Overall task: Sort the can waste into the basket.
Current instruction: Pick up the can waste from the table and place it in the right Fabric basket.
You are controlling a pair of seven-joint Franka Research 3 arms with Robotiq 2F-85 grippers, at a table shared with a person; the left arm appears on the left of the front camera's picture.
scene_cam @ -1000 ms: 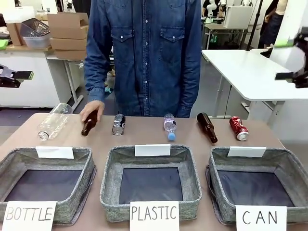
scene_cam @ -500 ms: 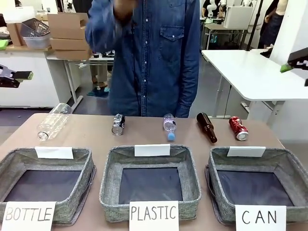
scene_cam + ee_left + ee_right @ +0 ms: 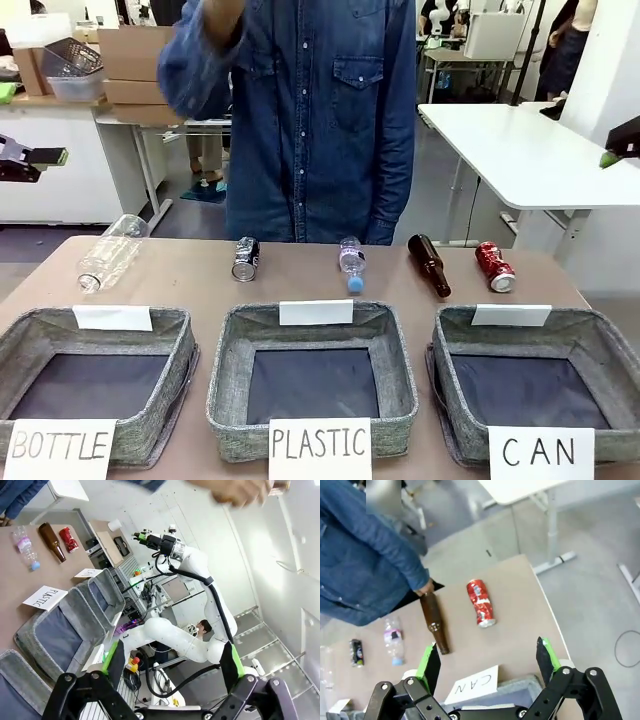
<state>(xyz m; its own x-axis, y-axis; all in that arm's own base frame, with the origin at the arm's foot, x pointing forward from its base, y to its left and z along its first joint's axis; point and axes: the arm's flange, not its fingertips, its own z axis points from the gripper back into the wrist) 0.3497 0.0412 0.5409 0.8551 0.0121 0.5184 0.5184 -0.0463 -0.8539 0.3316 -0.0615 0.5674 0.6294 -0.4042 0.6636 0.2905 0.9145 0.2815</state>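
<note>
Red can (image 3: 496,267), dented, lying sideways.

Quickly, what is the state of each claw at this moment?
Left claw: open, holding nothing.
Right claw: open, holding nothing.

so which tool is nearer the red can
Right. The right tool hangs open high by the table's right end, the red can just ahead. The left tool sits past the table's left edge, the opposite end.
</note>
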